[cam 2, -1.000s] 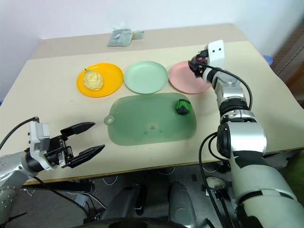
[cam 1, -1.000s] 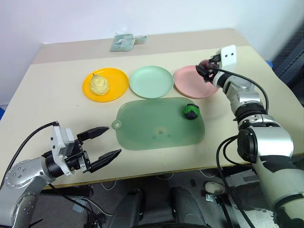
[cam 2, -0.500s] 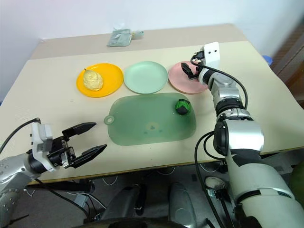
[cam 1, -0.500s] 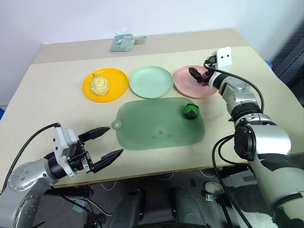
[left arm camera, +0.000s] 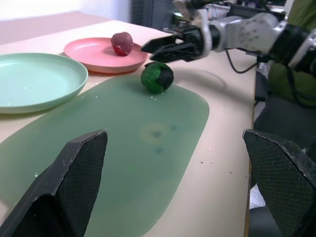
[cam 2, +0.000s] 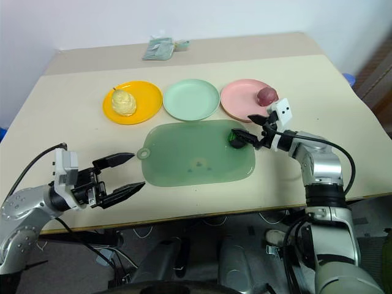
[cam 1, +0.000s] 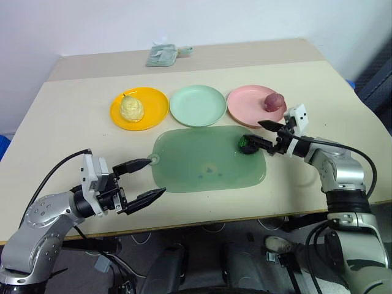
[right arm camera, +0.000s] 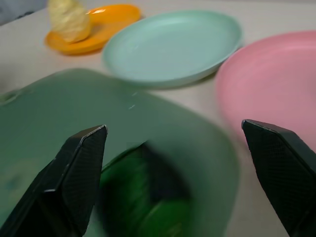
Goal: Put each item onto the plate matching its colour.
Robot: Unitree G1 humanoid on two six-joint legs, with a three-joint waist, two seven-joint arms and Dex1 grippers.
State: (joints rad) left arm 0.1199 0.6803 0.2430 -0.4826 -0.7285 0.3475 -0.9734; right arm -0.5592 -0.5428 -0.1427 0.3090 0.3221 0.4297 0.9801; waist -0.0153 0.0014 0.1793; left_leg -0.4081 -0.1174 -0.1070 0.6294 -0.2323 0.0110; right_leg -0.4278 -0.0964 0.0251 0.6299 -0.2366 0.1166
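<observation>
The pale yellow item lies on the orange-yellow plate. Beside it, the mint green plate holds nothing. On the pink plate rests the maroon item. The green-and-black item sits at the right end of the translucent green mat. My right gripper is open, level, with its fingertips right at that item, which shows low between the fingers. My left gripper is open and holds nothing, near the table's front edge by the mat's tab.
A small greenish bundle lies at the back of the table. The table's right edge is close behind my right arm. A cable loops off that arm.
My right gripper let go of the maroon item on the pink plate, then drew back and down to the green-and-black item. The left gripper has hardly moved.
</observation>
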